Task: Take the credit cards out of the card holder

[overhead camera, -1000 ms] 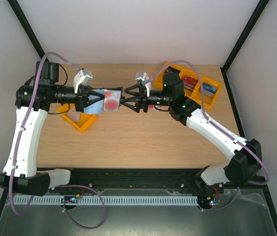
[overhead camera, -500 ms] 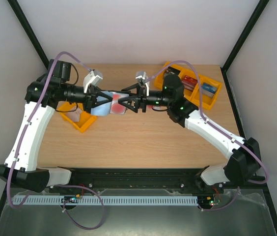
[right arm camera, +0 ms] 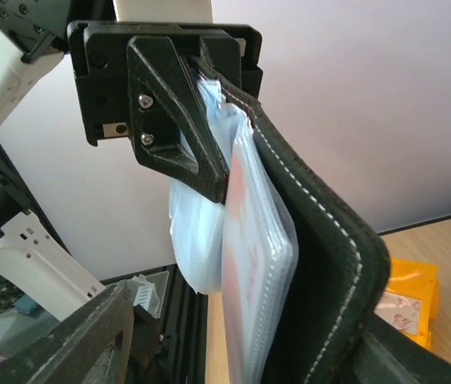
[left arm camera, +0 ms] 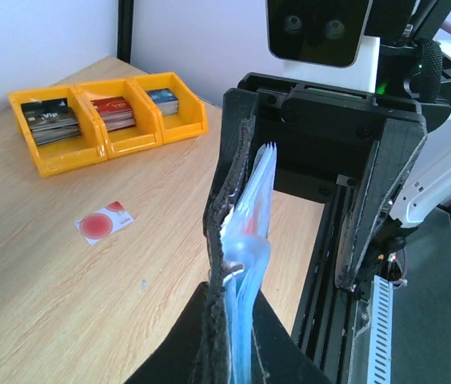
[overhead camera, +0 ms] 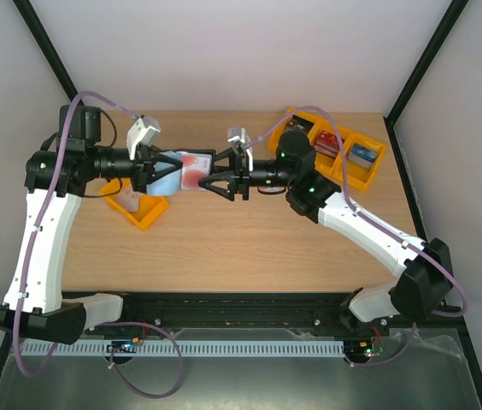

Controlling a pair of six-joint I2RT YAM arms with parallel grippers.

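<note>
Mid-frame: black folding card holder (overhead camera: 174, 177) clamped by left end effector (overhead camera: 157, 170); open-jawed right end effector (overhead camera: 210, 174) set astride its right-pointing end.

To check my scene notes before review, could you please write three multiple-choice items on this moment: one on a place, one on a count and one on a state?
1. Where is the card holder?
A. flat on the table
B. up in the air, clamped in the left arm's jaws
C. inside a tray

2. How many compartments has the yellow tray at the table's far right?
A. two
B. five
C. three

3. How do the right arm's jaws stand?
A. open, either side of the holder's end
B. shut on a loose card
C. shut and empty

Answers: 1 B, the left wrist view shows it gripped well above the wood; 2 C, three bins sit side by side; 3 A, a wide gap shows beside the holder.
</note>
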